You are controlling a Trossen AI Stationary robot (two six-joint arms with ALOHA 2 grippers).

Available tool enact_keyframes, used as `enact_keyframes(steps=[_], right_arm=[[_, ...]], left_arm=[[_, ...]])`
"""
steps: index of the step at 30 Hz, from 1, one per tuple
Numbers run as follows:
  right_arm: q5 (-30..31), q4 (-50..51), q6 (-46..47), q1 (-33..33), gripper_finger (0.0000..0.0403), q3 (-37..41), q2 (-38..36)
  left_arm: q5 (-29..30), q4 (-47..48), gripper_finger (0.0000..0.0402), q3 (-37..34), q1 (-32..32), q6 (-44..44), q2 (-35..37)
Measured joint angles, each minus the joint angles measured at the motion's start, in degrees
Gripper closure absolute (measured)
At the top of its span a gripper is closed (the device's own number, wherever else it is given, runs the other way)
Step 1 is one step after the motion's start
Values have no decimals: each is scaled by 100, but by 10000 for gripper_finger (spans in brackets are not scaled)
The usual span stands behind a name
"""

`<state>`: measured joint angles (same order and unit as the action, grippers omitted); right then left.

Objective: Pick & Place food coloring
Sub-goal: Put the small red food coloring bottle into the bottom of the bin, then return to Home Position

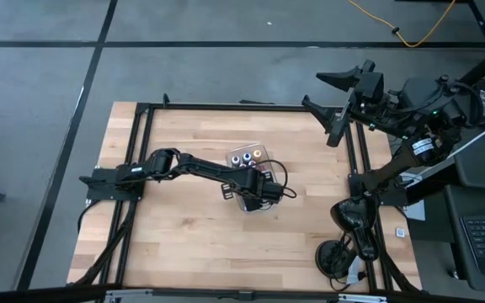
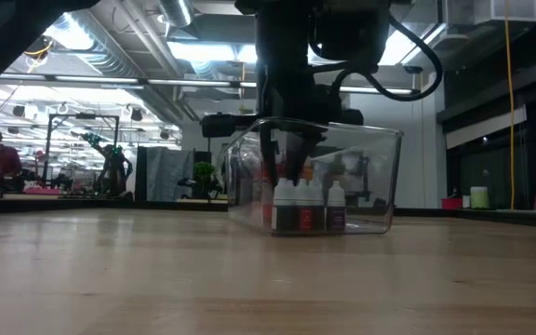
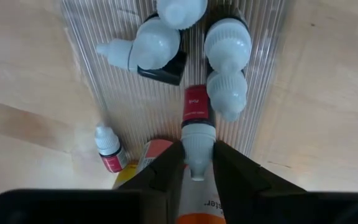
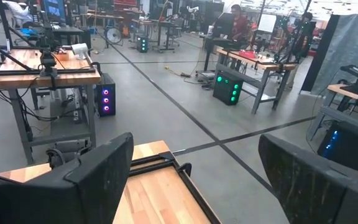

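1 red bottle (image 3: pixel 196 118), cap between jaws, label unreadable

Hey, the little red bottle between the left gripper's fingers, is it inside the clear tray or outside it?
Inside. The red bottle lies over the clear tray's ribbed floor, its white cap between the left gripper's fingers.

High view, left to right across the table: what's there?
Left arm's base → left gripper down in the clear tray of food coloring bottles → right gripper, open and raised at the table's far right corner.
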<state>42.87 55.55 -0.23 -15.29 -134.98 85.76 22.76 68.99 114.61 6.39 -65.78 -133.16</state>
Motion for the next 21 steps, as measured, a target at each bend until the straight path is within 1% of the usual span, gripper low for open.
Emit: enact_keyframes(steps=[12, 21], right_arm=[[0, 37, -20, 0, 56, 0, 0], [0, 173, 0, 0, 56, 0, 0]], left_arm=[[-9, -37, 276, 0, 37, 108, 2], [482, -85, 248, 2, 37, 581, 6]])
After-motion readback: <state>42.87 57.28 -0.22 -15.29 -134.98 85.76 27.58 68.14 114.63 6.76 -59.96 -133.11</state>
